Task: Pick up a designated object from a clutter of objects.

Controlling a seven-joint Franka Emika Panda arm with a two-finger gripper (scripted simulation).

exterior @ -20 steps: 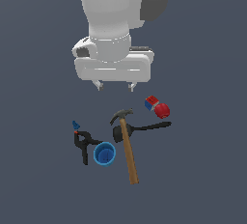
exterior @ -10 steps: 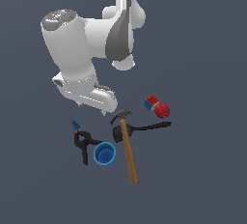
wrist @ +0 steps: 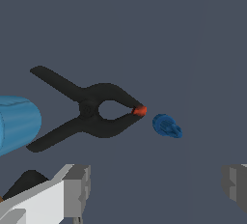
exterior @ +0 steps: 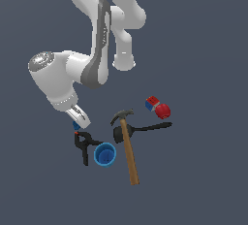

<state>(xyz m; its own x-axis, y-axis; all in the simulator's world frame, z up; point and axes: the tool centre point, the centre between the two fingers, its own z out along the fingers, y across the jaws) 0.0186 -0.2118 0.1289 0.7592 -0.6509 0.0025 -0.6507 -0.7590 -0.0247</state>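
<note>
We see the tool [wrist: 157,189] with its fingers spread apart, gripping nothing. The tiny blue piece [wrist: 167,126] lies just beside the red tip of the black clamp [wrist: 89,109].

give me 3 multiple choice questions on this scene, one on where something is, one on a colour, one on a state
1. The tiny blue piece lies nearest:
A. the black clamp's red tip
B. the hammer's handle
C. the red-and-blue item

2. The cup is:
A. red
B. blue
C. black

3. The gripper is:
A. shut on the cup
B. shut on the clamp
C. open, holding nothing

Answers:
1 A, the wrist view shows the piece just off the tip.
2 B, blue in both views.
3 C, its fingers stand wide apart with nothing between.
</note>
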